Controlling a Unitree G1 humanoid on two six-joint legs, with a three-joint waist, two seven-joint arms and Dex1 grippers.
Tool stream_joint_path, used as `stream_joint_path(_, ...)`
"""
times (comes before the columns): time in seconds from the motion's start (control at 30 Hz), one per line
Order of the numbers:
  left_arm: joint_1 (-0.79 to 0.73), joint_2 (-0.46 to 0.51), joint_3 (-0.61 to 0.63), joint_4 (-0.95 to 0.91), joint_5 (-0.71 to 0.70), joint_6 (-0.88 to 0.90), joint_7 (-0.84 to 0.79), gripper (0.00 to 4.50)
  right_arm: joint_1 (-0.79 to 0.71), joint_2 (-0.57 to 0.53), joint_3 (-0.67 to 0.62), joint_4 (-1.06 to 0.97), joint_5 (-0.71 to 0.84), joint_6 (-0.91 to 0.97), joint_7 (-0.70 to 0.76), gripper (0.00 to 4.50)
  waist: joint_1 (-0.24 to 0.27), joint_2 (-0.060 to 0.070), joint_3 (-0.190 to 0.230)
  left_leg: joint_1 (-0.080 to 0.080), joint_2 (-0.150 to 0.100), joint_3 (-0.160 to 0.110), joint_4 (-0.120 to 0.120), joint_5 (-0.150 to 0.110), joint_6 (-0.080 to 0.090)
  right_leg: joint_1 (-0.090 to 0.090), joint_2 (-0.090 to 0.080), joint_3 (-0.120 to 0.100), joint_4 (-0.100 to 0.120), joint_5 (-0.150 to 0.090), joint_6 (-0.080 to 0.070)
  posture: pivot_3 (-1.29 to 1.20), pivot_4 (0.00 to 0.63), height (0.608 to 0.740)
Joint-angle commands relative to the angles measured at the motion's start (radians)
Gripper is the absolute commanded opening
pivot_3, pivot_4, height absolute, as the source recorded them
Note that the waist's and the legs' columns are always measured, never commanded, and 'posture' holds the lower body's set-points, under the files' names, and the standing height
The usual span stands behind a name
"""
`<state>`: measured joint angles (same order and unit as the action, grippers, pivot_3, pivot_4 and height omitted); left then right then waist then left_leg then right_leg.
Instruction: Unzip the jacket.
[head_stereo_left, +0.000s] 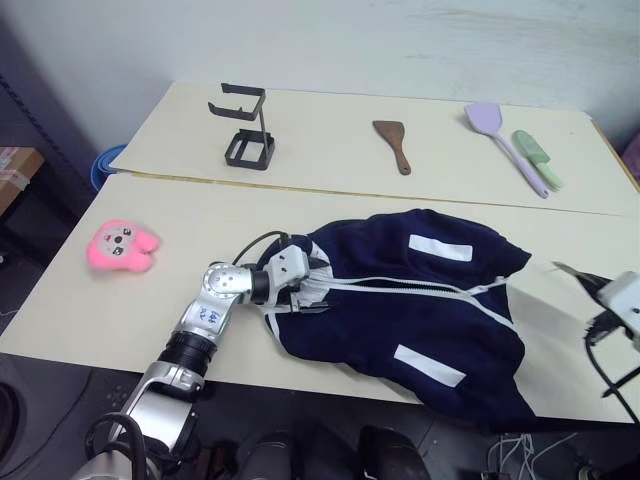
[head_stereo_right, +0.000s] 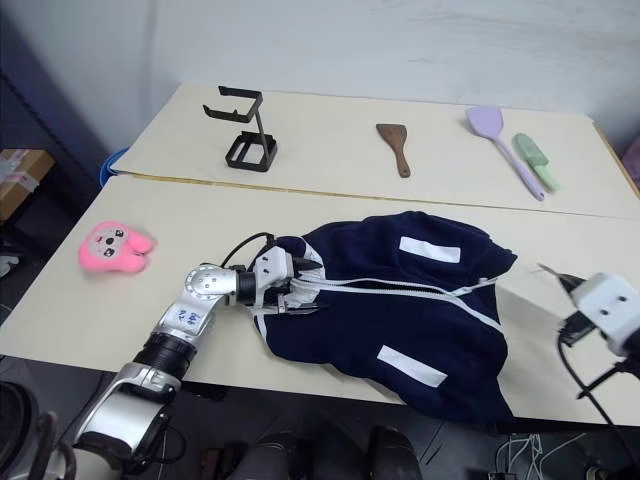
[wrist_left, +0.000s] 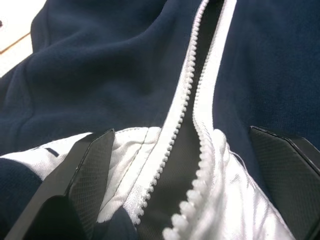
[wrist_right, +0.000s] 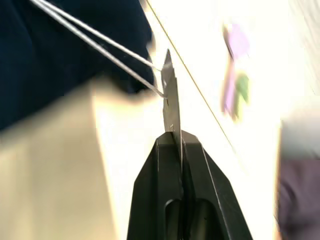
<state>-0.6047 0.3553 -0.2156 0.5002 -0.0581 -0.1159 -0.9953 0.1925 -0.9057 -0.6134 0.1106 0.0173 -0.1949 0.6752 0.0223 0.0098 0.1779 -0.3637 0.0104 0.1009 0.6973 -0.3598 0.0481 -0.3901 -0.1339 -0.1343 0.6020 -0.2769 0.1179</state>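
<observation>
The jacket (head_stereo_left: 410, 300) lies spread on the near part of the table (head_stereo_left: 150, 300), its collar end toward the robot's left and its lower hem hanging a little over the near table edge. Its white zipper (head_stereo_left: 400, 285) runs across the middle of the jacket and is parted along most of the length that shows, the two rows of teeth lying apart at the collar end. A white pocket stripe (head_stereo_left: 440, 247) sits on the far side of the zipper and another (head_stereo_left: 428, 364) on the near side. The left gripper (head_stereo_left: 312, 292) rests at the jacket's collar with its jaws spread wide, one finger (wrist_left: 85, 175) on each side of the white collar lining and the parted teeth. The right gripper (wrist_right: 172, 145) is off the jacket's hem end, above bare table, its jaws clenched on a thin flat tag (wrist_right: 170, 100) from which a thin taut cord (wrist_right: 95, 42) leads back to the jacket. Beyond the jacket, on the far part of the table, stand a black wire stand (head_stereo_left: 247, 130), a brown wooden spatula (head_stereo_left: 393, 143), a purple spatula (head_stereo_left: 500, 140) and a green brush (head_stereo_left: 537, 158). A pink plush toy (head_stereo_left: 121, 246) lies well apart from the jacket's collar end.
</observation>
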Motion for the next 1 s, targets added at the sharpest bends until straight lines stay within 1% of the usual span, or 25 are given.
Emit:
stream_joint_path(0.03, 0.089, 0.039, -0.055, 0.026, 0.064, 0.063, -0.012, 4.50, -0.014, -0.071, -0.093, 0.167, -0.038, -0.103, -0.087, 0.02, -0.003, 0.002, -0.001, 0.002, 0.001, 0.001, -0.001, 0.000, 0.000, 0.001, 0.000, 0.001, 0.000, 0.000, 0.000, 0.00, 0.150, 0.740)
stream_joint_path(0.17, 0.104, 0.054, -0.061, 0.021, 0.066, 0.074, -0.023, 4.50, -0.082, -0.178, -0.069, 0.421, -0.088, -0.192, -0.180, 0.02, -0.022, 0.005, -0.003, 0.019, 0.001, 0.006, -0.012, -0.001, -0.001, 0.014, -0.001, 0.003, -0.012, -0.001, -0.001, 0.00, 0.150, 0.740)
stream_joint_path(0.23, 0.103, 0.056, -0.063, 0.025, 0.067, 0.074, -0.025, 4.50, -0.129, -0.213, -0.038, 0.517, -0.103, -0.226, -0.217, 0.02, -0.027, 0.009, -0.006, 0.022, 0.002, 0.006, -0.014, -0.001, -0.002, 0.016, -0.008, 0.006, -0.012, -0.001, -0.002, 0.00, 0.150, 0.740)
stream_joint_path(0.3, 0.098, 0.057, -0.064, 0.031, 0.066, 0.074, -0.030, 4.50, -0.180, -0.237, 0.005, 0.594, -0.116, -0.238, -0.238, 0.02, -0.027, 0.011, -0.007, 0.024, 0.002, 0.006, -0.015, -0.001, -0.003, 0.016, -0.009, 0.008, -0.011, -0.003, -0.004, 0.00, 0.150, 0.740)
stream_joint_path(0.4, 0.090, 0.057, -0.063, 0.039, 0.059, 0.060, -0.043, 4.50, -0.238, -0.215, 0.062, 0.612, -0.071, -0.215, -0.171, 0.02, -0.029, 0.011, -0.008, 0.025, 0.003, 0.006, -0.016, -0.001, -0.004, 0.016, -0.008, 0.009, -0.010, -0.003, -0.005, 0.00, 0.150, 0.740)
stream_joint_path(0.5, 0.090, 0.046, -0.044, 0.029, 0.022, 0.042, -0.065, 4.50, -0.216, -0.133, 0.080, 0.495, 0.073, -0.098, -0.024, 0.02, -0.028, 0.011, -0.008, 0.025, 0.003, 0.006, -0.016, -0.001, -0.004, 0.016, -0.008, 0.009, -0.010, -0.003, -0.005, 0.00, 0.150, 0.740)
stream_joint_path(0.57, 0.096, 0.044, -0.030, 0.000, -0.012, 0.047, -0.088, 4.50, -0.160, -0.090, 0.084, 0.407, 0.137, -0.032, 0.042, 0.39, -0.024, 0.012, -0.009, 0.025, 0.004, 0.005, -0.016, -0.001, -0.005, 0.016, -0.007, 0.009, -0.011, -0.003, -0.005, 0.00, 0.150, 0.740)
stream_joint_path(0.6, 0.101, 0.045, -0.020, -0.029, -0.039, 0.078, -0.103, 4.50, -0.133, -0.072, 0.078, 0.372, 0.154, -0.034, 0.055, 0.54, -0.023, 0.013, -0.009, 0.024, 0.004, 0.005, -0.016, -0.001, -0.005, 0.016, -0.007, 0.008, -0.011, -0.003, -0.005, 0.00, 0.150, 0.740)
stream_joint_path(0.63, 0.108, 0.049, -0.008, -0.057, -0.068, 0.092, -0.121, 4.50, -0.105, -0.054, 0.062, 0.335, 0.179, -0.043, 0.072, 0.80, -0.022, 0.015, -0.010, 0.023, 0.004, 0.005, -0.016, -0.001, -0.005, 0.015, -0.007, 0.008, -0.011, -0.003, -0.005, 0.00, 0.150, 0.740)
stream_joint_path(0.7, 0.121, 0.055, 0.017, -0.105, -0.114, 0.108, -0.147, 4.50, -0.048, -0.030, 0.034, 0.264, 0.227, -0.038, 0.114, 1.49, -0.023, 0.016, -0.011, 0.021, 0.004, 0.005, -0.017, -0.002, -0.004, 0.015, -0.007, 0.008, -0.009, -0.003, -0.005, 0.00, 0.150, 0.740)
stream_joint_path(0.73, 0.132, 0.066, 0.036, -0.143, -0.145, 0.122, -0.163, 4.50, -0.008, -0.013, 0.012, 0.214, 0.276, -0.046, 0.159, 1.79, -0.024, 0.017, -0.011, 0.020, 0.004, 0.005, -0.017, -0.002, -0.004, 0.014, -0.007, 0.007, -0.009, -0.003, -0.005, 0.00, 0.150, 0.740)
stream_joint_path(0.83, 0.173, 0.137, 0.112, -0.282, -0.249, 0.190, -0.223, 4.50, 0.157, 0.035, -0.075, 0.004, 0.464, 0.023, 0.313, 2.87, -0.024, 0.015, -0.008, 0.019, 0.004, 0.004, -0.017, -0.002, -0.004, 0.013, -0.007, 0.007, -0.011, -0.003, -0.005, 0.00, 0.150, 0.740)
stream_joint_path(0.9, 0.203, 0.196, 0.154, -0.356, -0.296, 0.231, -0.245, 4.50, 0.238, 0.063, -0.124, -0.131, 0.552, 0.085, 0.341, 3.47, -0.025, 0.011, -0.006, 0.018, 0.007, 0.002, -0.017, -0.003, -0.006, 0.013, -0.003, 0.007, -0.011, -0.003, -0.005, 0.00, 0.150, 0.740)
stream_joint_path(0.97, 0.240, 0.257, 0.198, -0.416, -0.320, 0.253, -0.254, 4.50, 0.304, 0.092, -0.142, -0.283, 0.625, 0.136, 0.358, 4.05, -0.026, 0.010, -0.005, 0.018, 0.008, 0.002, -0.016, -0.003, -0.007, 0.013, -0.003, 0.007, -0.011, -0.003, -0.006, 0.00, 0.150, 0.740)
stream_joint_path(1.0, 0.272, 0.294, 0.216, -0.440, -0.328, 0.243, -0.279, 4.50, 0.345, 0.098, -0.126, -0.355, 0.615, 0.117, 0.394, 4.39, -0.027, 0.010, -0.005, 0.019, 0.008, 0.002, -0.016, -0.004, -0.007, 0.013, -0.004, 0.008, -0.013, -0.004, -0.006, 0.00, 0.150, 0.740)
